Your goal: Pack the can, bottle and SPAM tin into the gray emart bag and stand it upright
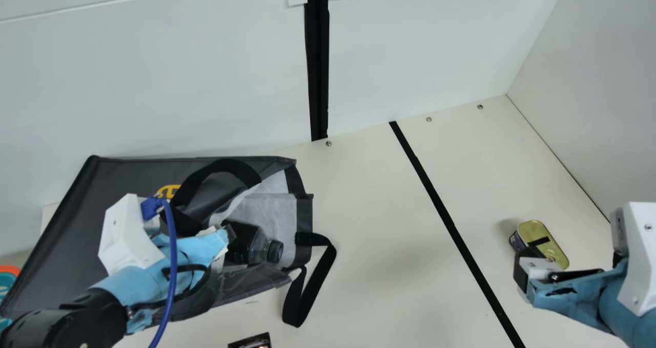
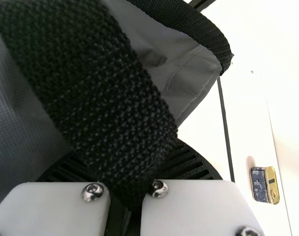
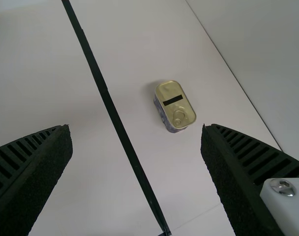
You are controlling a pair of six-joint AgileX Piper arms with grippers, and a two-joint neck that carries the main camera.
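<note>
The gray bag [image 1: 66,235] lies flat at the left, its mouth facing right. A dark bottle [image 1: 248,243] rests inside the mouth, cap outward. My left gripper [image 1: 221,235] is over the mouth beside the bottle; in the left wrist view the left gripper [image 2: 127,196] is shut on a black bag strap [image 2: 95,93]. At the right, my right gripper [image 1: 520,273] is beside the SPAM tin [image 1: 543,240], which shows its gold lid. The right wrist view has the right gripper [image 3: 137,142] open and empty, the tin [image 3: 175,105] farther off beyond the fingers.
A dark object [image 1: 251,342] is cut off by the main view's bottom edge. An orange and teal item [image 1: 6,281] is at the far left. A black tape line [image 1: 441,209] crosses the table; white walls stand behind and right.
</note>
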